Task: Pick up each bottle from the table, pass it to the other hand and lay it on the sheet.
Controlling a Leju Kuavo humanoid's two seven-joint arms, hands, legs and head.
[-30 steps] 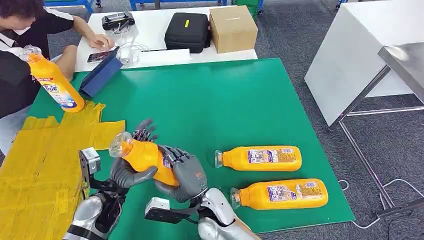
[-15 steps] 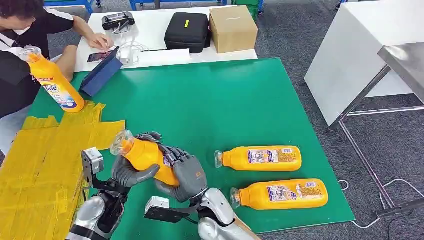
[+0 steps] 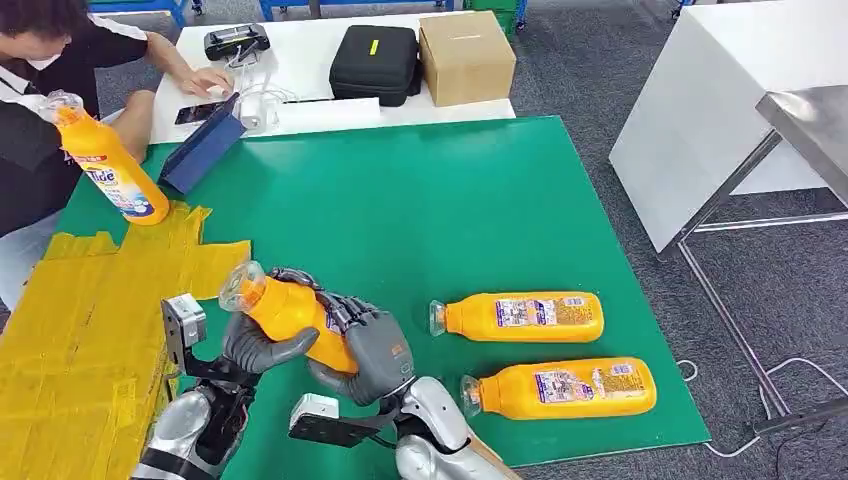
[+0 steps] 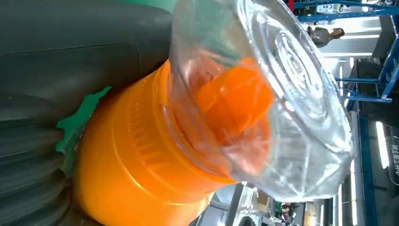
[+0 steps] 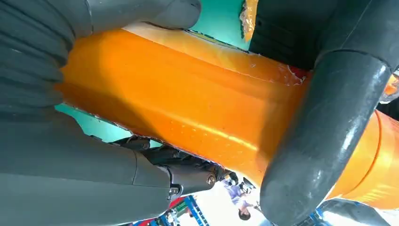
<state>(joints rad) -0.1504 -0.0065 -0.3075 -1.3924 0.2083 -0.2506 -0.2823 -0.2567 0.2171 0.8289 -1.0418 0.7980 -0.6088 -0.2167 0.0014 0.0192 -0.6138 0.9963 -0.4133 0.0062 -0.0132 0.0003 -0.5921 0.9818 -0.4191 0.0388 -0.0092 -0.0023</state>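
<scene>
1. Lower left of the frame: the orange plastic bottle with a clear cap (image 3: 290, 315) sat gripped by both the left hand (image 3: 262, 345) and the right hand (image 3: 368, 345), fingers closed round it.
2. It looked stiff, smooth and probably slippery; the mid-body seemed the best place to hold.

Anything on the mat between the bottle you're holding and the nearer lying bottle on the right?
No. In the head view the green mat is bare between the held bottle and the lying bottle.

robot lab, green work table (image 3: 450, 200), equipment case (image 3: 374, 63), grey carpet (image 3: 600, 90)
</scene>
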